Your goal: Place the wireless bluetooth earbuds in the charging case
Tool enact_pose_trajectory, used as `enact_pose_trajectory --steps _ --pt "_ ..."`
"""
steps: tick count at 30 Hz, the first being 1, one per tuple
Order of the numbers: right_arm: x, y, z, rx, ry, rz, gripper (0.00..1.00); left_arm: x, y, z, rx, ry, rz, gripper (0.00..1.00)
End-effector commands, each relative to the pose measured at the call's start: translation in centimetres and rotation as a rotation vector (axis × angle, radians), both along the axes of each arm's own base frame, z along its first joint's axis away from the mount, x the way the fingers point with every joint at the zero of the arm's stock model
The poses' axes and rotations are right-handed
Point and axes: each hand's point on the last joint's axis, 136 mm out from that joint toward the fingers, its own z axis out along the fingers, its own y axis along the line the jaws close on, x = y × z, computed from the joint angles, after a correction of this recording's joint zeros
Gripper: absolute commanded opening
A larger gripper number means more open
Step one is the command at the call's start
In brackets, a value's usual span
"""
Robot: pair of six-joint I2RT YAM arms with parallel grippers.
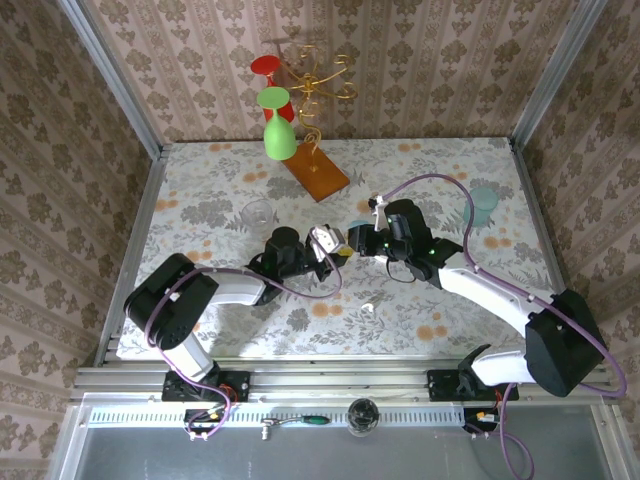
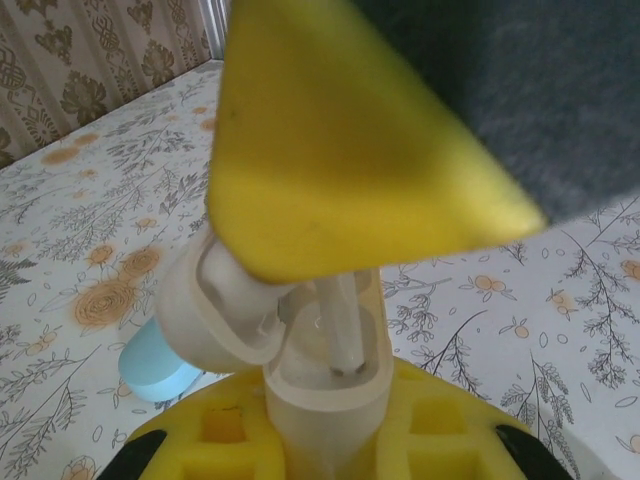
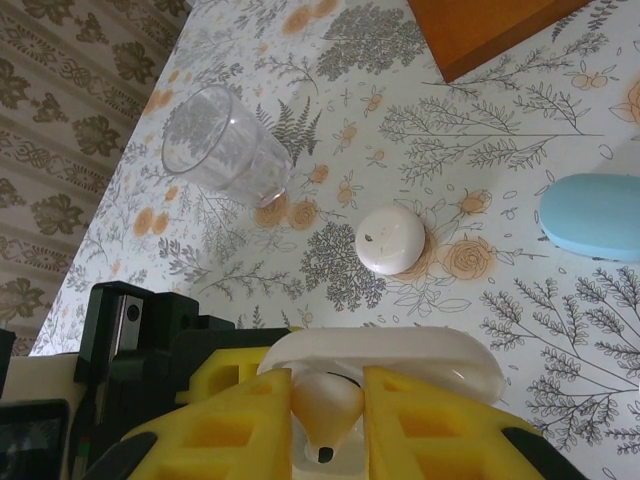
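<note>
Right pincer (image 3: 327, 390): pressing its yellow pads on a white earbud (image 3: 325, 410), which is sitting upright between them.
Earbud location: hanging just over the open charging case (image 3: 400, 362), whose white shell is lying right beyond the pads.
Left pincer (image 2: 325, 445): gripping the charging case (image 2: 325, 405) at its lower body, with the lid (image 2: 215, 315) swinging open to the left.
Case interior: a white stem is showing inside the well; the left wrist view is blurring here, so I cannot tell if it is seated.
Meeting point: both pincers are facing each other tip to tip at mid-desk, left (image 1: 322, 243) and right (image 1: 357, 240), in the top view.
Nearby: a pale blue case (image 3: 595, 215) is lying on the desk (image 1: 450, 170) just beside the right pincer; a round white case (image 3: 391, 238) is resting near it, apart from both.
Farther out: a clear glass (image 3: 225, 155) is standing toward the left wall, well apart from the pincers.
Back of desk: a wooden base (image 1: 318, 172) is carrying a wire rack with a green glass (image 1: 278, 125) and a red glass (image 1: 268, 68) hanging upside down.
Right side: a blue cup (image 1: 483, 205) is standing near the right wall.
</note>
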Motion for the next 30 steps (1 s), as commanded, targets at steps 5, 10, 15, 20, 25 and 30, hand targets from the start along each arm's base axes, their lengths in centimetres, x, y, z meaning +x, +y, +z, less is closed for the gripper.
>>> enact_pose_trajectory --steps 5,10,15,20,25,30 --pt "0.6 0.3 -0.3 0.005 -0.017 -0.024 0.23 0.6 -0.6 1.7 -0.030 0.003 0.014 0.00" --pt "0.6 0.8 -0.9 0.015 -0.002 -0.021 0.24 0.9 -0.6 1.8 -0.036 0.019 0.032 0.00" --pt "0.4 1.0 -1.3 0.006 0.004 -0.014 0.28 1.1 -0.7 2.1 -0.040 0.026 0.039 0.00" --pt "0.4 0.6 -0.7 -0.005 -0.013 -0.024 0.34 1.1 -0.7 2.0 -0.037 0.033 0.035 0.00" --pt "0.5 0.1 -0.1 -0.010 -0.029 -0.038 0.35 0.9 -0.5 1.7 -0.035 0.037 0.035 0.00" --pt "0.5 -0.2 -0.2 -0.001 -0.008 -0.049 0.29 0.8 -0.4 1.5 -0.032 0.039 0.032 0.00"
